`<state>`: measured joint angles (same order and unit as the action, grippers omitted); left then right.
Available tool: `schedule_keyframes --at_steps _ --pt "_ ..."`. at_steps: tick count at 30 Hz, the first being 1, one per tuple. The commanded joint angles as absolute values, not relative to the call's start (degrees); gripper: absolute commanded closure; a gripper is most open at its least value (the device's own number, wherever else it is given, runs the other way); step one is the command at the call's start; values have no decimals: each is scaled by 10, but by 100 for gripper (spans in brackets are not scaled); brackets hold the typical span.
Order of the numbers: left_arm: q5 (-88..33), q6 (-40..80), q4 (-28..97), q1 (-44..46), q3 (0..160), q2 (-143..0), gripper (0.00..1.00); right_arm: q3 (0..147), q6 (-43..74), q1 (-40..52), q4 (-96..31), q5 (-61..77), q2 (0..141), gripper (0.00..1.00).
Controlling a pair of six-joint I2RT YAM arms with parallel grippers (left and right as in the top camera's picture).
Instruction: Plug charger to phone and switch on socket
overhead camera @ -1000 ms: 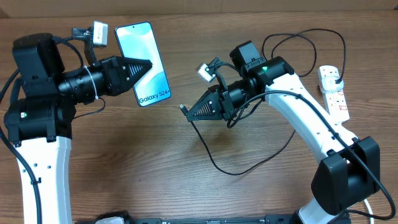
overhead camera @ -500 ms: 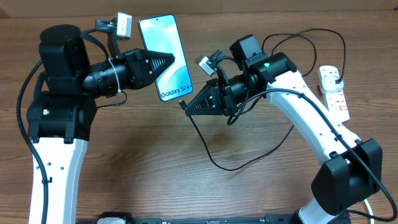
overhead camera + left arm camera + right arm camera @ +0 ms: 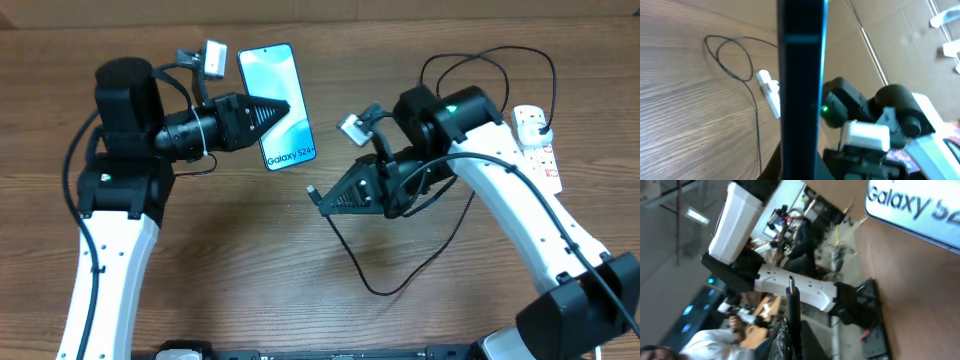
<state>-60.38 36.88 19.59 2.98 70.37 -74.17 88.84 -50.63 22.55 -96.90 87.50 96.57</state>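
Note:
My left gripper [image 3: 284, 108] is shut on the phone [image 3: 290, 146], gripping its long edge, with the "Galaxy S24" end toward the right arm. In the left wrist view the phone [image 3: 800, 75] is a dark edge-on bar rising from the left gripper [image 3: 800, 169]. My right gripper [image 3: 323, 200] is shut on the charger [image 3: 352, 262] just behind its connector tip [image 3: 314, 190], which points left, a short way below and to the right of the phone's lower end. The connector tip [image 3: 791, 287] sticks up from the right gripper [image 3: 792, 330], with the phone [image 3: 916, 205] at top right. The socket [image 3: 537, 146] lies at the far right.
The charger's black cable loops over the table below the right arm and curls behind it to a plug [image 3: 540, 124] in the socket. From the left wrist, the socket [image 3: 769, 91] and a cable loop [image 3: 735, 60] lie beyond the phone. Cardboard wall at the back.
The left arm has carried the phone to the right. The right arm has shifted right and down with the connector, so the tip is a little further from the phone's end than half a second ago.

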Motion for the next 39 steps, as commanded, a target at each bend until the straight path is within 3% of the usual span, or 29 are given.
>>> schedule_keyframes --at_steps 1,8,15,26,34,39 --pt "-653 427 130 30 667 -727 96 862 -589 189 -971 889 945 96" --pt "-621 594 22 59 605 -727 95 833 -587 153 -955 899 946 96" --pt "-609 620 12 104 601 -731 96 833 -507 157 -893 899 946 96" --pt "-618 678 1 83 601 -790 96 833 -382 158 -862 899 946 96" --pt "-697 783 -226 83 601 -857 96 833 -326 158 -862 899 946 96" --pt "-689 818 -256 84 601 -857 96 833 -325 158 -861 899 946 96"
